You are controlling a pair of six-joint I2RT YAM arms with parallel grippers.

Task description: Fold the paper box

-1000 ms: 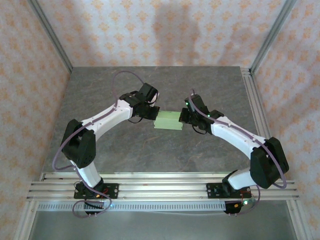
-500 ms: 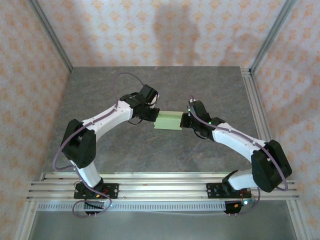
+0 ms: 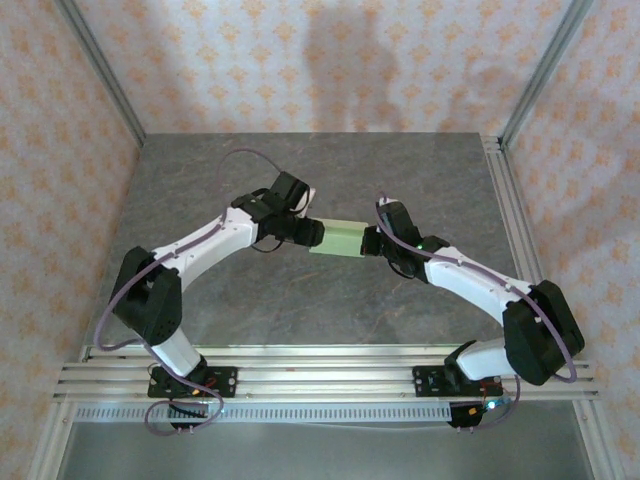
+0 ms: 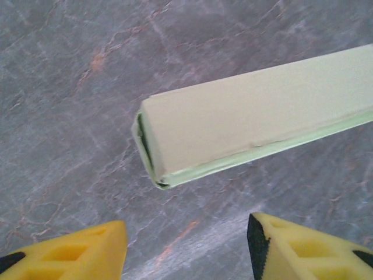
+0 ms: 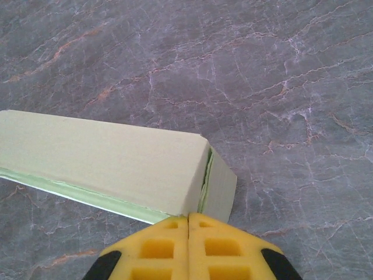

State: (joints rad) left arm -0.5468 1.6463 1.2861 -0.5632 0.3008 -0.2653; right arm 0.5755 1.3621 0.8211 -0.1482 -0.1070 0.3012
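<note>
The paper box (image 3: 341,238) is a pale green, flat, long folded box on the grey marble table (image 3: 300,300) between both arms. In the left wrist view its left end (image 4: 152,146) shows a dark slit where a flap is tucked. My left gripper (image 3: 312,234) is open, with its yellow fingers (image 4: 87,251) just short of that end and nothing between them. My right gripper (image 3: 372,241) is shut, its joined yellow tips (image 5: 189,220) touching the lower corner of the box's right end flap (image 5: 218,186), which stands slightly ajar.
Aluminium rails (image 3: 330,370) run along the table's near edge by the arm bases, and another rail (image 3: 510,220) lines the right side. Patterned walls enclose the back and sides. Bare tabletop lies all around the box.
My left gripper has opened and let go of the box's left end, its wrist turning slightly. The right gripper dropped closer to the box's right end and stays shut.
</note>
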